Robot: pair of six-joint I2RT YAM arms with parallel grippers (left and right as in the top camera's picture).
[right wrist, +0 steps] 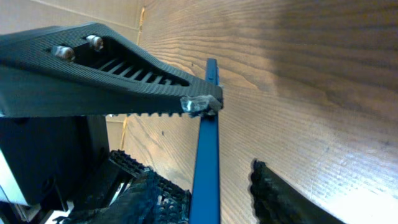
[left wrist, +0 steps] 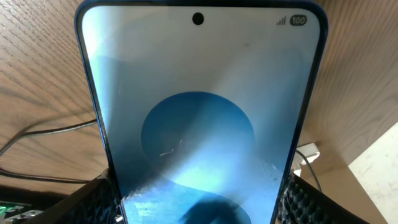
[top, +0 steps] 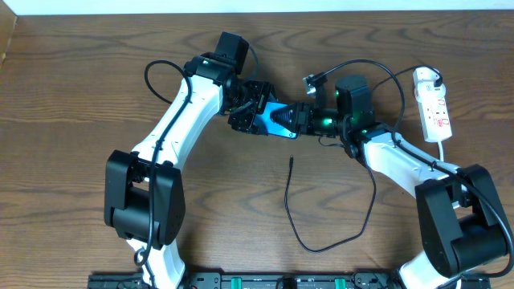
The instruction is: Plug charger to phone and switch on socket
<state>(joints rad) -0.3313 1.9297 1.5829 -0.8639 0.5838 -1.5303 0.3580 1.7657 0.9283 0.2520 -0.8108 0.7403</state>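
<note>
The phone (top: 279,118), with a bright blue screen, is held above the table centre between both grippers. My left gripper (top: 247,112) is shut on its left end; in the left wrist view the screen (left wrist: 199,93) fills the frame between my fingers (left wrist: 199,208). My right gripper (top: 309,119) straddles the right end, open: in the right wrist view the phone shows edge-on (right wrist: 209,124), one finger close beside it and the other apart (right wrist: 211,199). The charger's black cable (top: 321,247) loops on the table, its plug tip (top: 291,161) lying free below the phone. The white socket (top: 434,104) lies at the far right.
The socket's white cord (top: 444,152) runs down beside my right arm. Black arm cables arc above both wrists (top: 377,68). The table's far edge (top: 321,12) runs along the top.
</note>
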